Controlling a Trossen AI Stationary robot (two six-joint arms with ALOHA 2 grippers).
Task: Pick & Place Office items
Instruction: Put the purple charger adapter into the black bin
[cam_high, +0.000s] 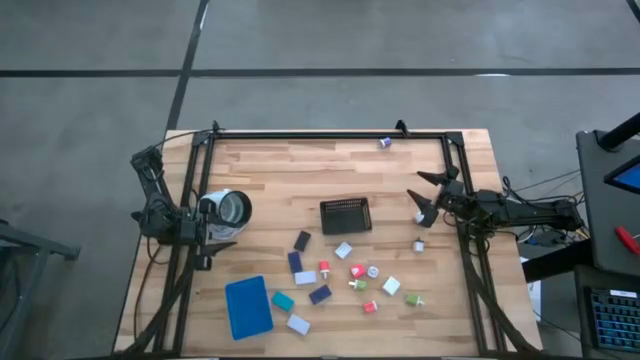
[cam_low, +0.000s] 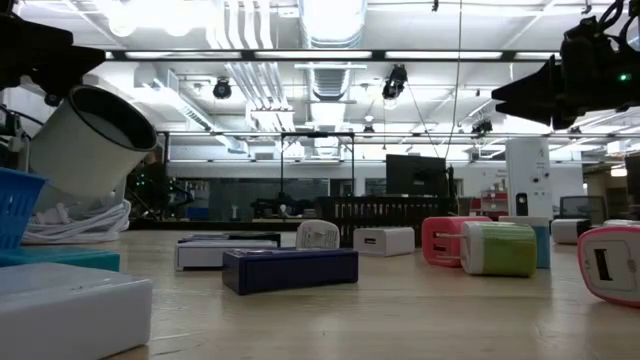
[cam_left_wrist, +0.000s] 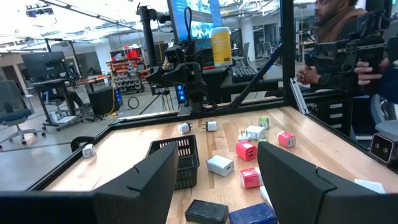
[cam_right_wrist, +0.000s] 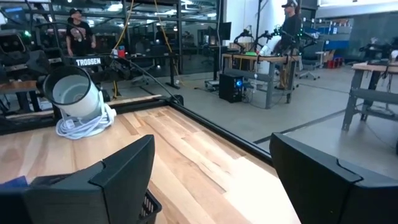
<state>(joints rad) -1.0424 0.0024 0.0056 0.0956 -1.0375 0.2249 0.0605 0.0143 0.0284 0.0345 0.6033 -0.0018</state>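
Small office items (cam_high: 352, 279), red, pink, green, white plugs and flat navy blocks, lay scattered across my desk (cam_high: 270, 170); both my grippers' fingers stood wide, empty.

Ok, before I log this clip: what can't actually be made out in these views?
- Black mesh basket: its inside, too small in the high view; left wrist view shows only its wall, partly behind the left gripper fingers.
- Blue tray: cut off by the frame edge in the low view.
- Small office items: shapes too tiny from above.
- Right gripper: its wrist view misses the items.
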